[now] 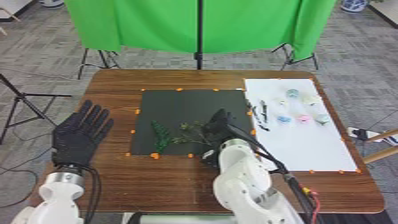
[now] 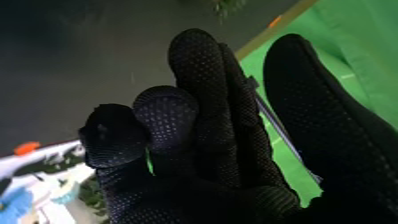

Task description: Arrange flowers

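We held our black-gloved right hand [image 1: 218, 131], thumb parted from fingers, beside wispy dark-green sprigs [image 1: 188, 128] near the black rectangular mat [image 1: 182, 106]'s right edge. Sweeping low risked snagging their stems.

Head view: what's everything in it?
table: one, brown, middle
floor: one, grey, around
curtain: one, green, behind
stands: several, black, around
pots: two, blue-white, far
mat: one, black, on table
sheet: one, white, right of mat
flower heads: about six, pastel, sheet
stems: several, dark, sheet
leafy sprig: one, green, mat
thin sprigs: some, greenish, mat
marks: many, orange, round mat and sheet
arms: two, white, bottom
left hand: one, black, table's left
right hand: one, black, mat's right
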